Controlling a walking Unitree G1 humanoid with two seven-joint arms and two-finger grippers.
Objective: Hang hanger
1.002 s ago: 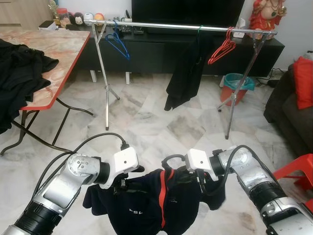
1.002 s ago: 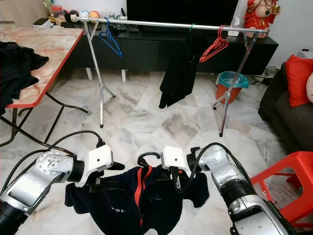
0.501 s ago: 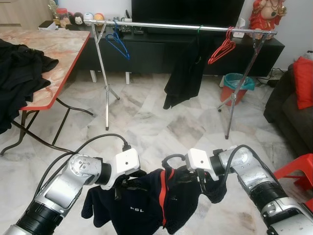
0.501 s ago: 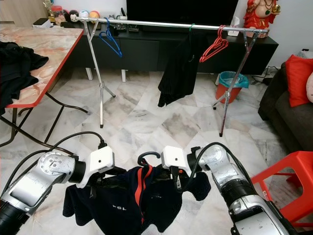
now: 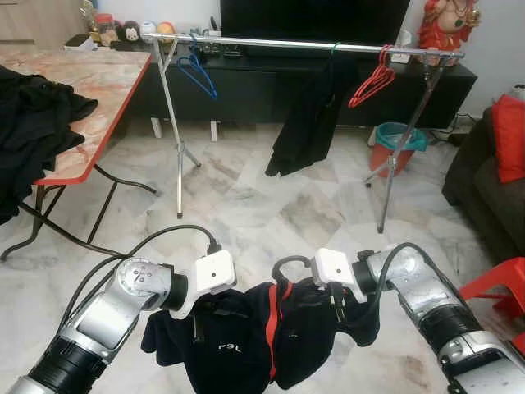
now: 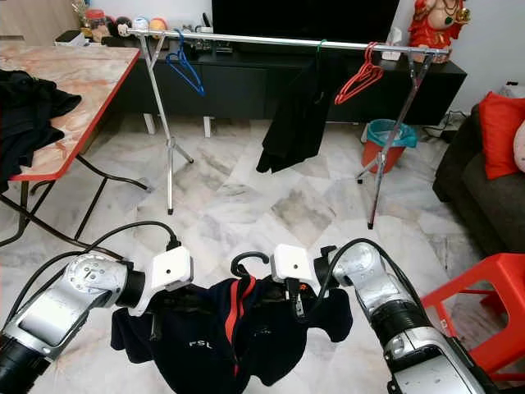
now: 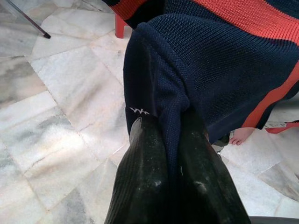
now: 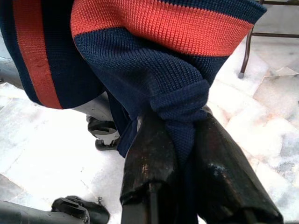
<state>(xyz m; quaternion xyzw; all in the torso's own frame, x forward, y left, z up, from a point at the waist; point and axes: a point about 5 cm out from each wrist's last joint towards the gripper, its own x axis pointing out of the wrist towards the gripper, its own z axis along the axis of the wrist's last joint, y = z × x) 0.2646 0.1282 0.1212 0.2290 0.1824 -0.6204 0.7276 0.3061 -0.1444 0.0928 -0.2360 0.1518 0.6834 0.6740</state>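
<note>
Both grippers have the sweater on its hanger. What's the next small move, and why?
Probably step toward the rail. The left gripper and right gripper pinch the navy sweater, its hanger hook pointing up, but the rail stands well across the floor.

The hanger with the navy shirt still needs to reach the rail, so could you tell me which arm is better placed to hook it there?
Probably the right. The right end effector pinches the navy shirt right beside the hanger hook; the left end effector grips its far shoulder. The rail stands well ahead of both.

White letters "FSL" stand on the dark sweater (image 5: pixel 246 336)
</note>
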